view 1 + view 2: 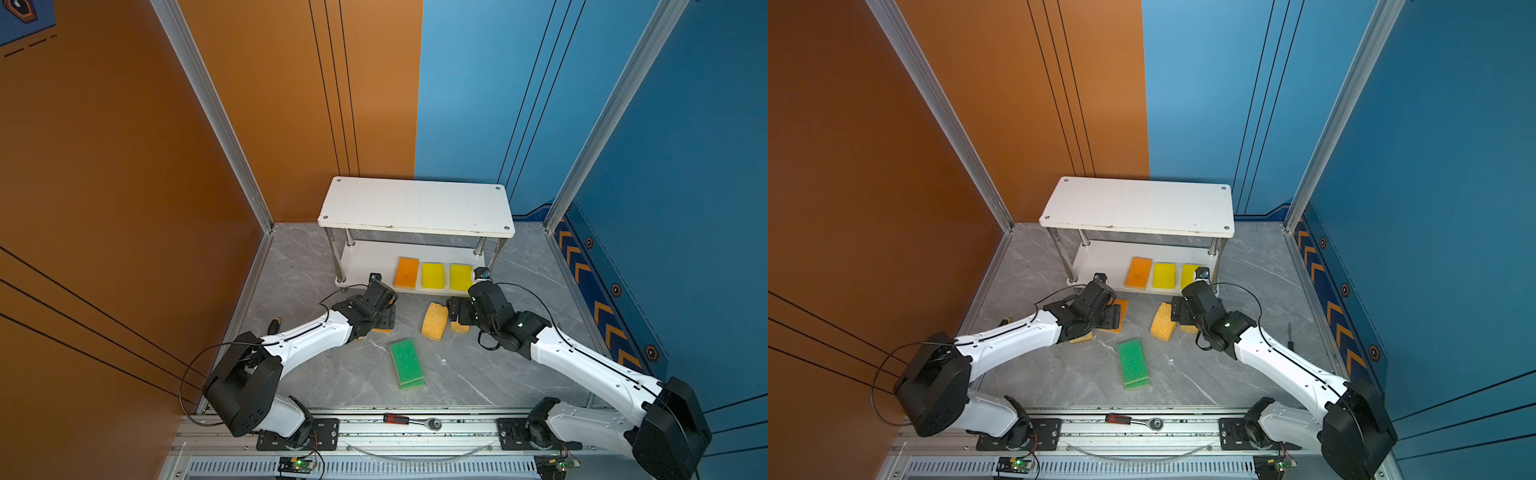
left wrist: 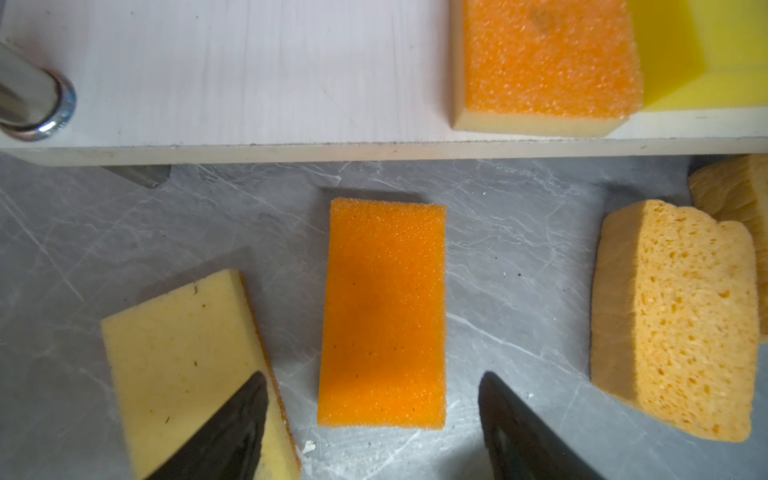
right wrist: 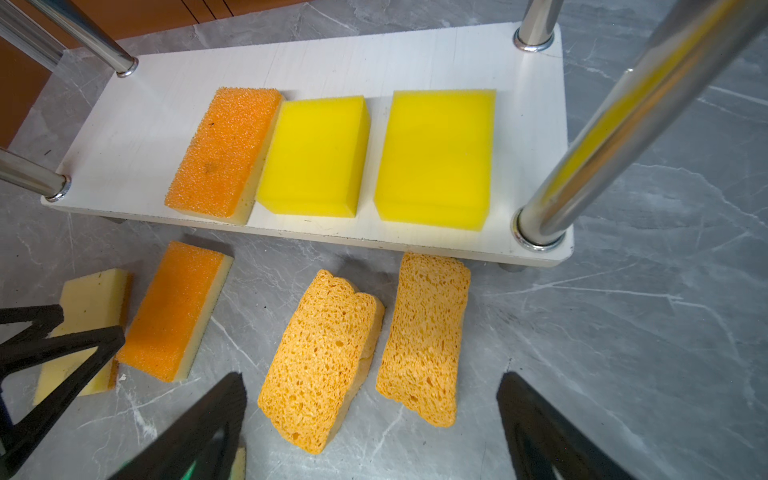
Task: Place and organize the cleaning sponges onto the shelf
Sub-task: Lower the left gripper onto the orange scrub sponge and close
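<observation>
Both empty: left gripper (image 2: 372, 376) part-open astride orange sponge (image 2: 382, 311), right gripper (image 3: 370, 376) wide; we fear finger (image 2: 232, 432) snagging adjacent flipped sponge (image 2: 178, 345).

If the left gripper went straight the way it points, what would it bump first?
Probably the orange sponge on the table, right ahead of the left gripper; depth is unclear.

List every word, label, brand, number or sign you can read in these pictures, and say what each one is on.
No text can be read in any view.
Sponges and shelf: plain, no print or label.
Right wall: orange chevrons and hexagon badges, patterns without letters.
Ratchet and circuit board at the front rail: any marking is too small to read.
</observation>
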{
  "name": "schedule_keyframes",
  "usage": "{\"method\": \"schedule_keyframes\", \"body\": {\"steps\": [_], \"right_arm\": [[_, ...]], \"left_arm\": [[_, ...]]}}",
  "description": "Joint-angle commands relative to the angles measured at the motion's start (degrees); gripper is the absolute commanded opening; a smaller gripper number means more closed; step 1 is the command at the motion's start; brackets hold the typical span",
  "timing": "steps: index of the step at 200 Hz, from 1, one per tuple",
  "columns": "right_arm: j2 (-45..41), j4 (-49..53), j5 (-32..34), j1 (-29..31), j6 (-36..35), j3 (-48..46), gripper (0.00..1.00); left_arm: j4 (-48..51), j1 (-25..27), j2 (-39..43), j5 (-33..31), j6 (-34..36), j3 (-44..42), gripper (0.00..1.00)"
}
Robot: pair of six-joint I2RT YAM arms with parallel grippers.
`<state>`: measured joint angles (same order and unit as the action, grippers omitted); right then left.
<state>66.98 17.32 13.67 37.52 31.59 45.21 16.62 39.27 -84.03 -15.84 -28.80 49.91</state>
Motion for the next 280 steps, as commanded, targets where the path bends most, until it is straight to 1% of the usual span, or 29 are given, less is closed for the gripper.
{"method": "schedule_keyframes", "body": {"steps": [1,13,33,35,37,56,168,240,266,280], "right_arm": [[0.5,-0.7,0.2,0.4,0.6,0.9,0.94],[0.3,-0.6,0.4,0.4,0.7,0.7,0.94],[0.2,-0.5,0.5,0.4,0.7,0.5,0.94],[0.2,-0.5,0.5,0.4,0.7,0.5,0.94],[0.2,-0.5,0.5,0.4,0.7,0.5,0.94],[0.1,-0.5,0.7,0.4,0.7,0.5,0.94],[0.0,-0.4,0.8,0.5,0.7,0.4,0.94],[-0.3,-0.2,1.0,0.5,0.7,0.5,0.94],[-0.2,-0.1,0.9,0.5,0.7,0.4,0.94],[-0.2,-0.2,0.9,0.5,0.7,0.4,0.94]], "left_arm": [[1.8,-0.1,-2.1,-0.4,0.4,0.0,0.83],[1.4,-0.1,-3.1,-0.2,0.3,0.1,0.85],[1.0,0.1,-4.4,-0.1,0.3,0.4,0.85],[1.0,0.1,-4.5,-0.1,0.2,0.4,0.89],[1.0,0.1,-4.7,0.0,0.2,0.4,0.90],[0.8,0.2,-6.1,0.3,0.3,1.1,0.91],[0.3,1.0,-10.7,1.2,0.1,3.6,0.92],[0.1,1.9,-13.4,1.3,-0.9,3.6,0.93],[0.0,2.0,-13.8,1.2,-1.1,3.5,0.91],[-0.1,2.0,-14.1,1.2,-1.2,3.4,0.89]]}}
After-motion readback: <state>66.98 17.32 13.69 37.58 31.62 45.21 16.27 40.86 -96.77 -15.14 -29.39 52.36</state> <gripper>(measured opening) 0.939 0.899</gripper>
